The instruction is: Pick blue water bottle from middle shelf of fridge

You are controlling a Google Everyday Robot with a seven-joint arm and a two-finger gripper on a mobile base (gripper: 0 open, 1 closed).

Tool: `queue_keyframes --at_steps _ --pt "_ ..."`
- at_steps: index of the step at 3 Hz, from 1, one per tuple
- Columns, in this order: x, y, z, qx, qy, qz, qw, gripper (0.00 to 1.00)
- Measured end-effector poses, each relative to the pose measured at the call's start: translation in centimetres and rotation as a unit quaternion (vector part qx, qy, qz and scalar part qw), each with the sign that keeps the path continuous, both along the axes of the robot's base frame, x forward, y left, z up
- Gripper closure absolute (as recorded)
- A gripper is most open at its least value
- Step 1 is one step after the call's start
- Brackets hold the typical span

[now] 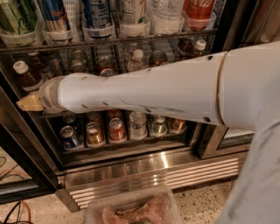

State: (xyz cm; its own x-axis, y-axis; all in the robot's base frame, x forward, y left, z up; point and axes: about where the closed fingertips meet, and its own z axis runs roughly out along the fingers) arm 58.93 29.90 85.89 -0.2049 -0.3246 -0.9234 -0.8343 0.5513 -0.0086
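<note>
The brown bottle [24, 75], with a white cap and dark liquid, stands at the far left of the middle shelf [117, 59] inside the fridge [153, 170]. My white arm crosses the whole view from the right and covers the shelf's front rail. Its gripper [29, 103] sits at the arm's left end. The tan tip is just below and in front of the bottle's base, and I cannot tell whether it touches the bottle.
A clear bottle [137, 61] and another white-capped bottle [199, 46] stand further right on the same shelf. Cans [94, 133] fill the lower rack, and tall cans and a cola bottle [199, 8] the top one. On the floor are a clear tub [131, 210] and cables [13, 210].
</note>
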Motion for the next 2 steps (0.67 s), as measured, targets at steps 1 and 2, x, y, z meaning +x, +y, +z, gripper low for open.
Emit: queue_keyframes --at_steps 1,2 --pt "1.45 -0.35 -1.39 -0.013 -0.002 -0.011 0.9999 0.21" --pt "1.53 -0.43 -1.53 -0.014 -0.002 -0.012 0.9998 0.21"
